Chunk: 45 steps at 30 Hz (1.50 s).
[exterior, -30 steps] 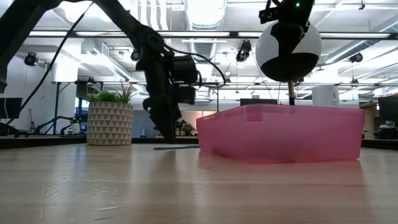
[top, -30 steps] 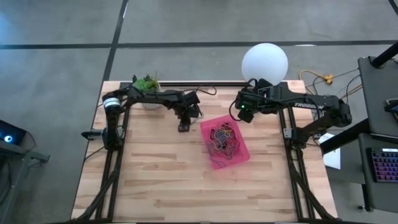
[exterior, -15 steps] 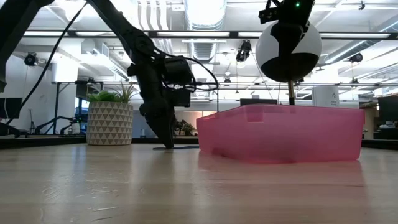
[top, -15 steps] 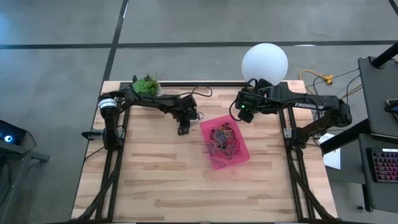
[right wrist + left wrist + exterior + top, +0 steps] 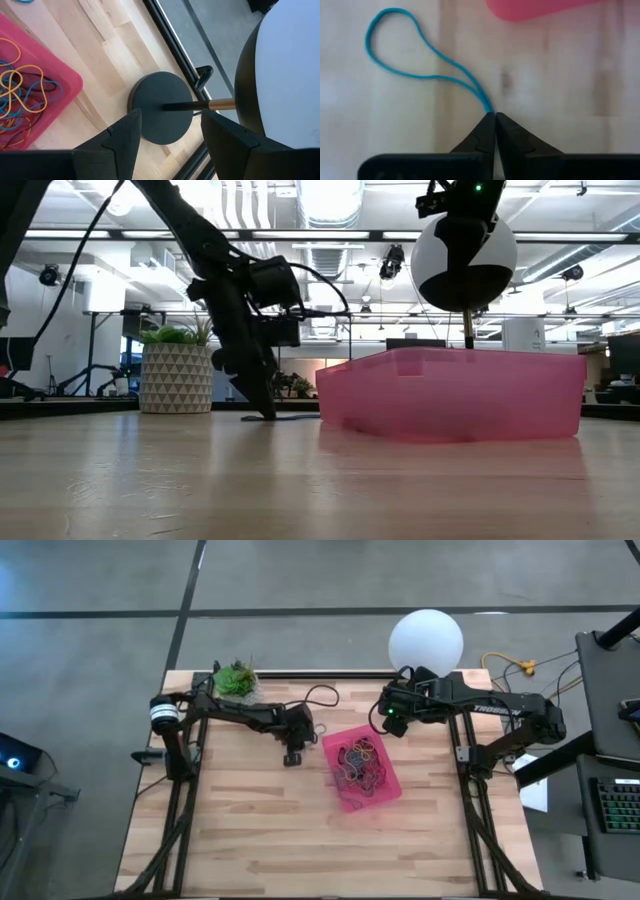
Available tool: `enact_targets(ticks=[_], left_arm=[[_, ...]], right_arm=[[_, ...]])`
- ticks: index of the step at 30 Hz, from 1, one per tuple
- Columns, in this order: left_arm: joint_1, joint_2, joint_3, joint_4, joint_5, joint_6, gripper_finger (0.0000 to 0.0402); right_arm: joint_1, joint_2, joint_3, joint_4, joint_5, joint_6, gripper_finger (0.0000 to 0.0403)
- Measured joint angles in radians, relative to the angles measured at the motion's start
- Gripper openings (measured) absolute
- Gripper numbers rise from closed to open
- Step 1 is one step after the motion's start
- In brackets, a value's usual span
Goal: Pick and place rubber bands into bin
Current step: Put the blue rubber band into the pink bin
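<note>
We find the left gripper (image 5: 494, 116) down at the tabletop (image 5: 250, 830), fingers (image 5: 480, 135) pressed together tip to tip. A blue band (image 5: 415, 60) is pinched at one end right between those tips; the rest of its loop lies flat on the wood, trailing away ahead of the fingers and widening into a rounded end well out from them. Past the fingertips, off to one side of the band, we see a corner of the bin (image 5: 535, 7); it stands apart from the band and from the fingers.

From above, the left gripper (image 5: 292, 755) sits just beside the bin (image 5: 385, 795), on its outer side, not over it. The bands (image 5: 360, 762) already in the bin make a tangle of orange, blue and dark loops. At table height the left gripper (image 5: 268, 415) meets the wood near the bin (image 5: 450, 395), a thin dark line lying at its tip.

The right gripper (image 5: 167, 127) hangs above the far edge of the tabletop, fingers (image 5: 125, 137) partly open and holding nothing. Between and beyond them we see the dark round foot of a lamp (image 5: 162, 107) with its white globe. The bin (image 5: 60, 75) shows off to one side of these fingers, with bands (image 5: 22, 97) in it. From above, the right gripper (image 5: 390, 720) is just beside the bin's far corner.
</note>
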Motion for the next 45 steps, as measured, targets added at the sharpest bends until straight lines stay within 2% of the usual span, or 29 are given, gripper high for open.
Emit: enact_targets(ticks=[6,8,11,18,23,29,38,42,45], left_arm=[[0.012,-0.121,0.012,-0.041,0.234,-0.014,0.0000],[0.009,-0.174,0.028,-0.022,0.246,0.029,0.0000],[0.021,-0.221,0.042,-0.004,0.216,0.094,0.0000],[0.034,-0.233,0.058,0.033,0.051,0.227,0.0000],[0.029,-0.171,0.040,0.024,-0.056,0.394,0.0000],[0.034,-0.061,0.072,0.041,-0.143,0.401,0.0037],[0.040,-0.045,0.120,0.033,-0.188,0.376,0.0122],[0.044,-0.039,0.130,0.041,-0.185,0.375,0.0137],[0.048,-0.013,0.130,0.041,-0.143,0.375,0.0138]], right_arm=[[0.000,0.000,0.000,0.002,0.000,-0.001,0.0194],[0.000,0.000,0.000,0.003,0.000,-0.003,0.0194],[0.000,0.000,0.000,0.004,0.000,-0.004,0.0194],[0.000,0.000,0.000,0.005,0.000,-0.001,0.0194],[0.000,0.000,0.000,0.005,0.000,0.000,0.0194],[0.000,0.000,0.000,0.004,0.000,0.000,0.0194],[0.000,0.000,0.000,0.001,-0.003,0.000,0.0194],[0.000,0.000,0.000,0.002,-0.002,-0.003,0.0194],[0.000,0.000,-0.001,0.004,-0.002,-0.003,0.0194]])
